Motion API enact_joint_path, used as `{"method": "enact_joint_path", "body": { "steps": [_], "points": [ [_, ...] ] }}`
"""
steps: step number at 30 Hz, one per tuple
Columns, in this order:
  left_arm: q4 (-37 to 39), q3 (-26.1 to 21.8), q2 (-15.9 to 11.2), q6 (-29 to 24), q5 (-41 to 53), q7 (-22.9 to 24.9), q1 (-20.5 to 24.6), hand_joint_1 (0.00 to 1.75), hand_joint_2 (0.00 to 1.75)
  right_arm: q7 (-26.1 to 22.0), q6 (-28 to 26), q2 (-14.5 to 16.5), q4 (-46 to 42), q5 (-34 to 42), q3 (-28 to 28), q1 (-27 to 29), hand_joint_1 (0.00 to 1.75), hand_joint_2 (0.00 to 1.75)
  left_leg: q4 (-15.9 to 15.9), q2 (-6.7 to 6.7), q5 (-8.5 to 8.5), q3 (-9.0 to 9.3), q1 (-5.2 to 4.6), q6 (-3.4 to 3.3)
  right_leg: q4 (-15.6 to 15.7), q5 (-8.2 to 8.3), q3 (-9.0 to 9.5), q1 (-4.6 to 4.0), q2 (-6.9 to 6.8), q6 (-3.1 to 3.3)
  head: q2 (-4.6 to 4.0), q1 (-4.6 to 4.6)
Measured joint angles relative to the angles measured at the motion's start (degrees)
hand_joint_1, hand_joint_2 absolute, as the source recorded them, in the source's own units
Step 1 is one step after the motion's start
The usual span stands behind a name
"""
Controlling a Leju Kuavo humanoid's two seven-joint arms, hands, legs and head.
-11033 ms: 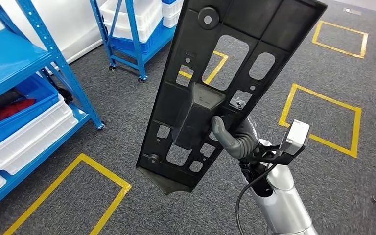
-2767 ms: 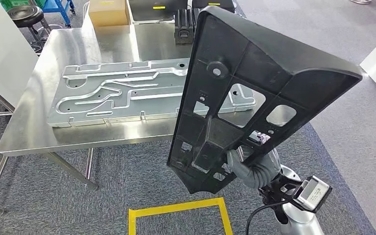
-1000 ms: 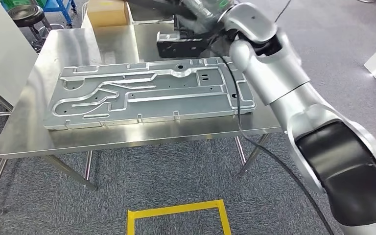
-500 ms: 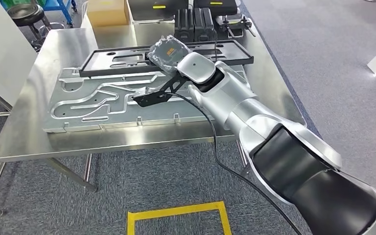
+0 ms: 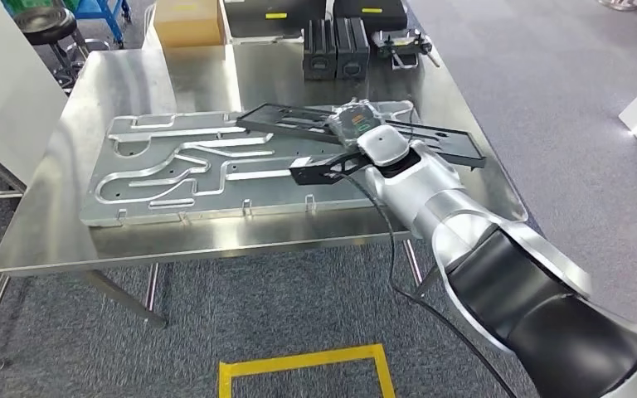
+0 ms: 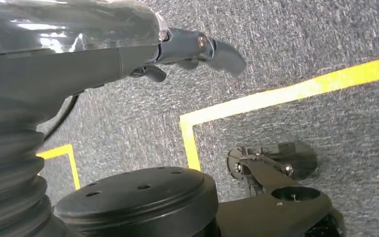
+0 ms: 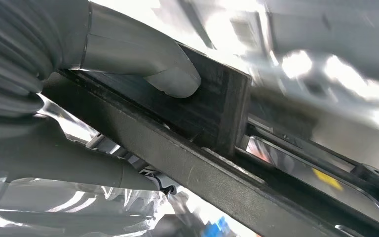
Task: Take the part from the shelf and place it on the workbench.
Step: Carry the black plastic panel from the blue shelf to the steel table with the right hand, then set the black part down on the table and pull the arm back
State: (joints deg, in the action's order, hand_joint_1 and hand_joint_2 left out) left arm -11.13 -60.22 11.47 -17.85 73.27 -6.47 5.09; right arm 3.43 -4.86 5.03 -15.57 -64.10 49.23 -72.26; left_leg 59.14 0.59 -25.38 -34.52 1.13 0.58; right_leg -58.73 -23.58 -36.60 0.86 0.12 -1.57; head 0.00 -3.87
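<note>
Part (image 5: 299, 118) lower, right hand (image 5: 357, 124) gripping

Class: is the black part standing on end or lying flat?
Lying nearly flat: the black part stretches across the metal plate on the workbench, gripped by the right hand.

A steel tabletop (image 5: 91, 240) on thin metal legs stands on grey carpet (image 5: 240, 307) marked with yellow tape (image 5: 303, 361). A large stamped metal plate (image 5: 174, 178) lies flat across the middle of it, close to the near edge. A black plastic part (image 5: 299, 123) rests over the plate's far right portion, running toward the tabletop's right edge. Along the far edge sit a cardboard box (image 5: 187, 21) at the left, two black blocks (image 5: 335, 37) side by side near the centre, and a small metal tool (image 5: 405, 43) just beside them. Two dark flat cases (image 5: 275, 8) lie behind the blocks.
</note>
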Motion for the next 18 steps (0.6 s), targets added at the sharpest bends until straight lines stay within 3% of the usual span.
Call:
{"method": "enact_joint_path", "body": {
  "steps": [2, 5, 6, 7, 8, 10, 12, 14, 16, 18],
  "points": [
    [0.0, -0.16, -0.03, -0.41, -0.17, -0.37, -0.01, 0.0, 1.75, 0.74, -0.24, -2.44, 0.53, 0.61, -1.19, 1.39, 1.75, 1.75, -0.19, 0.01, 0.23, 0.06, 0.01, -0.93, -1.61, -1.22, -0.68, 0.2, -0.07, -0.53, 0.0, 0.01],
    [0.0, -0.34, -0.1, -0.9, -0.25, -1.03, -0.02, 0.0, 1.75, 0.97, -0.8, -5.29, 1.14, 1.13, -2.6, 3.05, 1.75, 1.75, -0.29, -0.14, 0.31, 0.04, -0.29, -1.79, -11.57, -5.99, -5.44, 0.23, -0.06, -0.84, 0.0, 0.01],
    [0.0, -0.39, -0.15, -1.07, -0.33, -1.27, -0.02, 0.0, 1.75, 0.94, -0.96, -5.89, 1.31, 1.22, -2.91, 3.71, 1.75, 1.75, -0.28, -0.17, 0.28, 0.05, -0.43, -1.93, -14.68, -6.91, -7.03, 0.21, -0.06, -0.85, 0.0, 0.01],
    [0.0, -0.48, -0.26, -1.25, -0.49, -1.52, -0.02, 0.0, 1.75, 0.88, -1.08, -6.33, 1.47, 1.27, -3.18, 4.34, 1.75, 1.75, -0.27, -0.15, 0.25, 0.08, -0.57, -2.02, -15.99, -6.81, -7.78, 0.19, -0.06, -0.74, 0.0, 0.01],
    [0.0, -0.6, -0.41, -1.47, -0.68, -1.73, -0.03, 0.0, 1.75, 0.81, -1.19, -6.59, 1.6, 1.31, -3.43, 4.83, 1.75, 1.75, -0.25, -0.13, 0.22, 0.12, -0.7, -2.05, -15.03, -5.66, -7.48, 0.13, -0.06, -0.51, 0.0, 0.01],
    [0.0, -0.89, -0.81, -2.0, -1.13, -2.06, -0.05, 0.0, 1.75, 0.64, -1.49, -6.71, 1.69, 1.3, -3.78, 5.22, 1.75, 1.75, -0.22, -0.16, 0.09, 0.23, -0.98, -2.0, -7.89, -1.89, -4.29, -0.1, -0.06, 0.26, 0.0, 0.01],
    [0.0, -1.17, -1.02, -2.49, -1.4, -2.28, 0.04, 0.0, 1.75, 0.55, -1.86, -6.38, 1.66, 1.2, -4.0, 5.17, 1.75, 1.75, -0.14, -0.27, -0.08, 0.11, -1.37, -1.76, -1.83, 0.14, -1.44, -0.45, -0.15, 0.85, 0.0, 0.01],
    [0.0, -1.34, -1.07, -2.86, -1.41, -2.31, 0.14, 0.0, 1.75, 0.57, -2.06, -5.85, 1.67, 0.66, -4.19, 5.2, 1.75, 1.75, -0.2, -0.33, -0.19, 0.02, -1.51, -1.35, -0.58, 0.09, -0.84, -0.75, -0.21, 1.15, 0.0, 0.0],
    [0.0, -1.39, -1.1, -3.5, -1.24, -1.76, 0.1, 0.0, 1.75, 0.6, -2.23, -5.17, 1.62, -0.15, -4.27, 5.23, 1.75, 1.75, -0.07, -0.34, -0.57, 0.1, -1.49, -0.77, -0.1, 0.17, -0.56, -0.53, -0.25, 1.6, 0.0, 0.0],
    [0.0, -1.4, -1.13, -4.14, -0.91, -0.86, 0.01, 0.0, 1.75, 0.44, -2.8, -4.25, 1.49, -0.79, -4.27, 5.1, 1.75, 1.75, 2.94, -0.32, -2.61, -1.08, -1.41, -0.15, 0.48, 0.31, -0.1, -0.2, -0.4, 2.18, 0.0, -0.01]
  ]
}}
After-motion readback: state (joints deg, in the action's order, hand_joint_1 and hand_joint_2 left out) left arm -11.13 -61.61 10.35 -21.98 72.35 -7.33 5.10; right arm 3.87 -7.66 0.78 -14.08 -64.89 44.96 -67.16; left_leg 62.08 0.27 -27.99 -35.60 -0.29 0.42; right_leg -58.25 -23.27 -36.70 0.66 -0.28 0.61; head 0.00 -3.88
